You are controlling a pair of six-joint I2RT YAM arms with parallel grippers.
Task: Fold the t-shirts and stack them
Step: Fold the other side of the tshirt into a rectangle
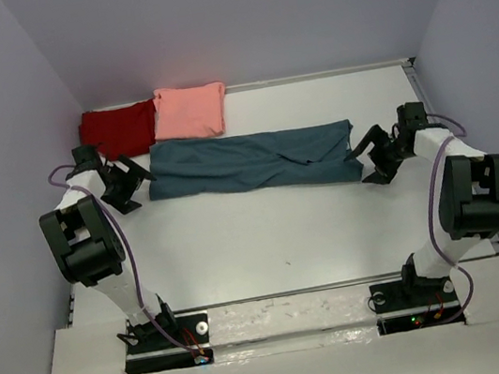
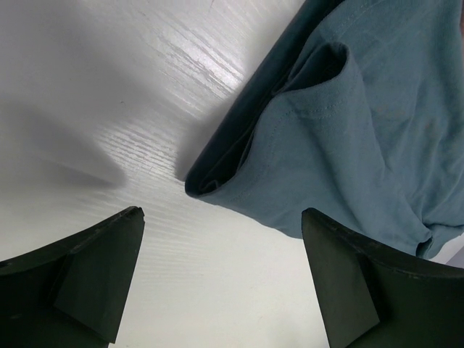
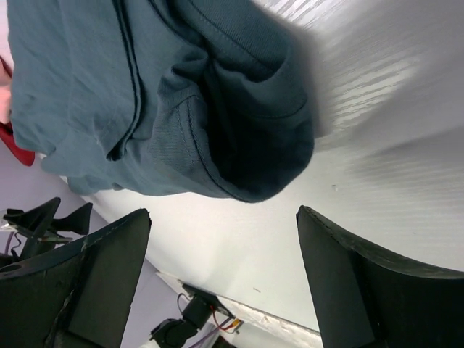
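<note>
Step in hand: the fold of the blue shirt (image 1: 250,160), judged partly done. It lies on the table (image 1: 277,240) as a long narrow band, stretched between the two grippers.

Left gripper (image 1: 131,178): jaws spread wide, nothing between them, nothing held. The band's near corner, with a sleeve hem showing, lies just ahead of the fingers and toward the right-hand one. It is not touching either.

Right gripper (image 1: 372,153): jaws also well apart, holding nothing. The opposite end of the band, a bunched dark roll of cloth, lies just ahead of the gap and somewhat toward the left-hand finger. It is clear of both.

The red shirt (image 1: 115,128) and the pink shirt (image 1: 190,111) lie folded beyond the left gripper, on the far side of the band, the pink one overlapping the red one.

Next move, as a judgement: each gripper must advance onto its end and close on all layers. The ends can then be brought together to shorten the band. The bunched right end may shed a layer if pinched shallowly.
</note>
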